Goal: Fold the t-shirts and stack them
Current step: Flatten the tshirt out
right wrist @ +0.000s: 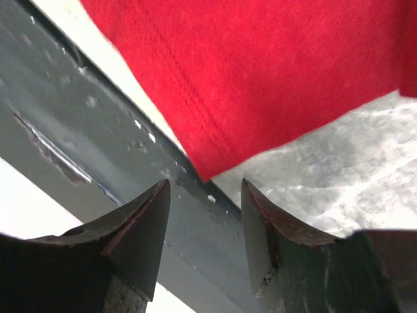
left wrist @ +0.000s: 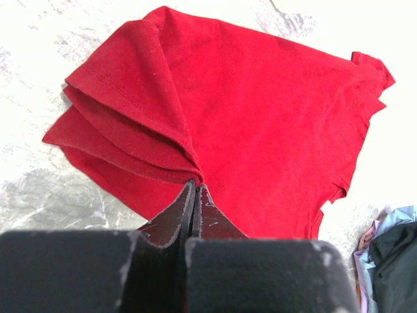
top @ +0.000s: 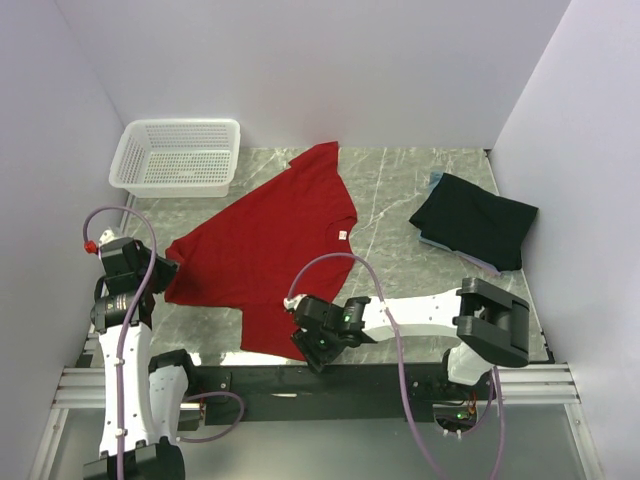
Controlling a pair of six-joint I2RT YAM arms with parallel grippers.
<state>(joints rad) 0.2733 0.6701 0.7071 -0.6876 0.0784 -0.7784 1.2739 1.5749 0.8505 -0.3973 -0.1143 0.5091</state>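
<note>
Your right gripper (right wrist: 205,189) stands with jaws apart at the near edge of the grey marbled table (right wrist: 339,150), the hem corner of the plain bright red cloth t-shirt (right wrist: 260,72) just ahead of its tips (not pinched). Your left gripper (left wrist: 195,187) is clamped on that shirt's bunched edge. Farther right, well apart, lies the folded plain black cloth t-shirt (top: 478,222).

Sitting on the table (top: 400,190), far left corner: basket (top: 178,123). Lying across the middle, right of and nearer than the basket, reaching the near edge: spread t-shirt (top: 270,260). Resting at the right, well apart from it, on top of another t-shirt (top: 478,262): folded t-shirt (top: 478,222).
</note>
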